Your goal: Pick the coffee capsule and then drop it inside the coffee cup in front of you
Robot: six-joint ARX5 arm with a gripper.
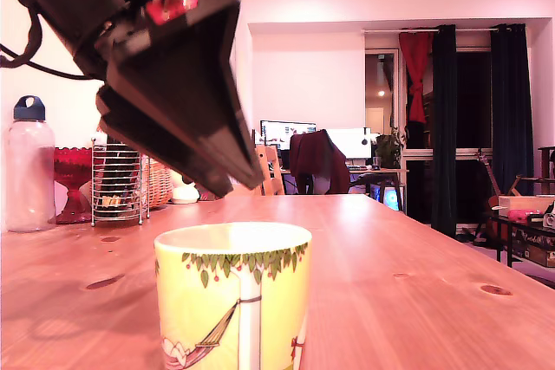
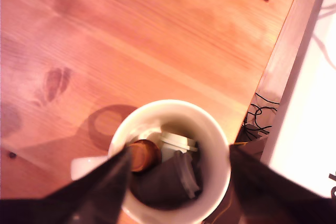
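1. nearest the exterior camera stands the coffee cup (image 1: 232, 296), a pale-yellow mug with a band of green leaves and red berries under the rim, a white trunk and a hammock drawn on its side. it sits upright on the wooden worktop (image 1: 390, 275), at the front edge of that view.
2. in my wrist view i look straight down into the coffee cup (image 2: 215, 135). its white inside holds a brown, round coffee capsule (image 2: 144, 155) lying against the inner wall, with a white piece and a dark shape beside it that i cannot make out clearly. the cup handle shows as a white stub at the outer wall.
3. my gripper (image 2: 178, 182) is spread open and grasps nothing: its two dark fingers (image 2: 100, 187) stand on either side of the cup mouth, one over the rim next to the capsule, the other outside the opposite rim. the capsule lies below and between them, apart from both.
4. in the exterior view my gripper (image 1: 221, 158) hangs above and just behind the cup, slanting down toward the exterior view's right, its tip clear of the rim.
5. further back on the worktop, at the exterior view's left, are a clear bottle (image 1: 29, 166) with a dark cap, a red glass bowl (image 1: 73, 181) and a wire rack (image 1: 118, 181).
6. farthest off, a desk with lit monitors (image 1: 288, 133), a chair with a dark garment and dark curtains (image 1: 468, 119).
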